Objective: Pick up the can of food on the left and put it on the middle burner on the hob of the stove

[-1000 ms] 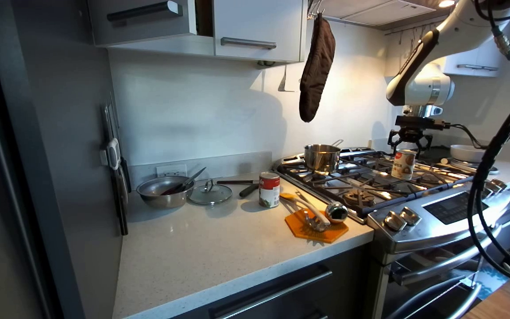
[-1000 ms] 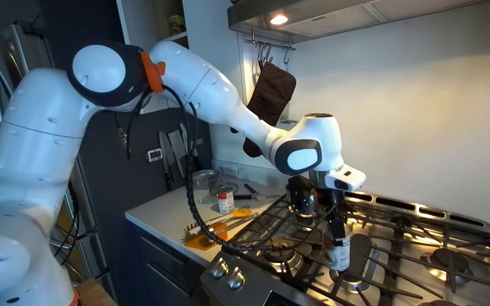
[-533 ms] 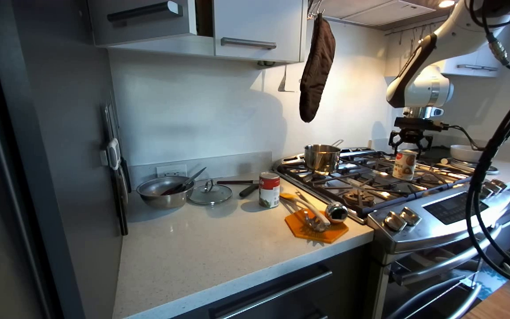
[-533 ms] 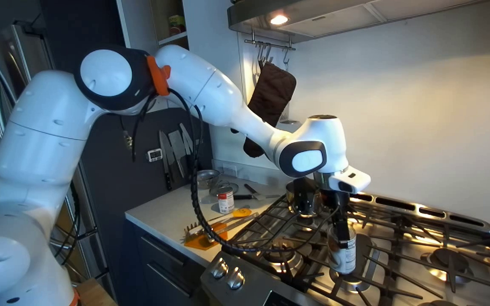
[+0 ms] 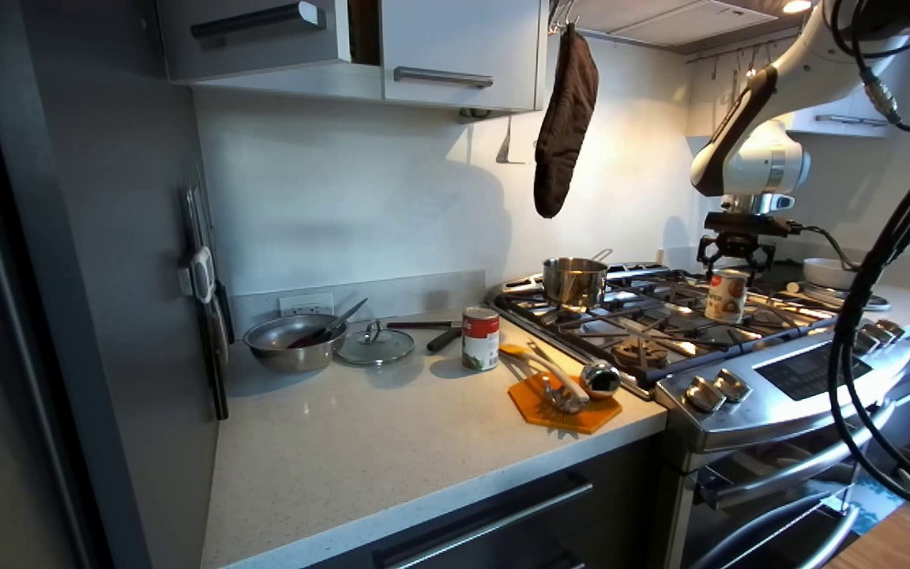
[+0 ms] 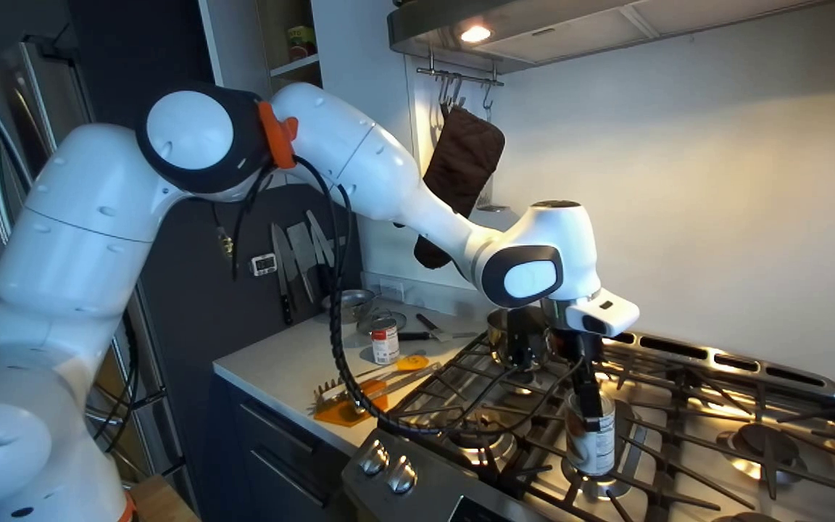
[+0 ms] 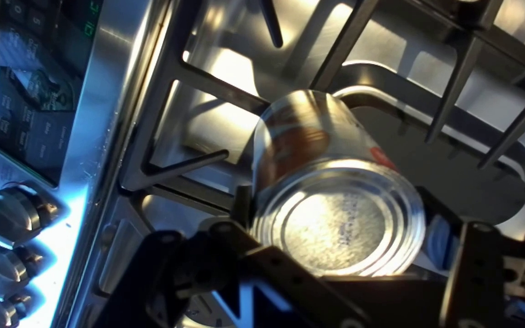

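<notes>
Can point(image 6: 593, 453) upright, white-orange label, metal rim, over middle burner point(image 7: 449, 171) of steel hob point(image 6: 704, 435); contact unclear.

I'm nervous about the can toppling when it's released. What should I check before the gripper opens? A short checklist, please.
1. Gripper closed on the can of food: ok; jaws against both sides.
2. Can upright: ok, or nearly so, in both exterior views.
3. Can over the middle burner: ok, though apparently toward the control panel.
4. Can base down on the grate: cannot tell; no view clearly shows contact.
5. Steel saucepan clear of the can: ok, standing apart from it.
6. Burner unlit: cannot tell; no flame shows, but the can hides part.
</notes>
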Robot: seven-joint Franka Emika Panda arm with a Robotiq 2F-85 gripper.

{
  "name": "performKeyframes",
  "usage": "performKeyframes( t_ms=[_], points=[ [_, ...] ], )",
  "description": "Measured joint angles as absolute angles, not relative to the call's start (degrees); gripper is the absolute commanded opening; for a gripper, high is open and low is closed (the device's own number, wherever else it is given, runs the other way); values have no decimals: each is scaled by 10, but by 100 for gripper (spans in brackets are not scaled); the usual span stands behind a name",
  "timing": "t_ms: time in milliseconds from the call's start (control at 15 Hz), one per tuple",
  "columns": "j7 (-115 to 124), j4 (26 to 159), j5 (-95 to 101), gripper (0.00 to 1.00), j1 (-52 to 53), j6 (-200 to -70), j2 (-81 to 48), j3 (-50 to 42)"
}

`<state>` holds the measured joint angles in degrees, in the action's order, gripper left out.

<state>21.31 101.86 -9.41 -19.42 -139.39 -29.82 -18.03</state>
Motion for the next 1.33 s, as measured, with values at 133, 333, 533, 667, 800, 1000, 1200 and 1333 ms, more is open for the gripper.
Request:
performKeyframes(
  t_ms=[133,333,533,667,800,1000,1200,1333],
  points=[
    [215,1018,-93,79,-194,-1394,-300,-182],
    [215,1018,-93,100,-194,-1393,-300,-183],
    [215,1010,-93,100,-194,-1392,-299,-183],
    [215,1004,-92,100,-194,-1392,-299,-183],
    [215,1003,-92,100,-194,-1392,-297,-184],
    [213,1003,-92,100,-194,-1391,-295,-184],
    [205,1007,-91,100,-195,-1390,-285,-186],
    [191,1021,-74,100,-194,-1379,-266,-194]
  ],
)
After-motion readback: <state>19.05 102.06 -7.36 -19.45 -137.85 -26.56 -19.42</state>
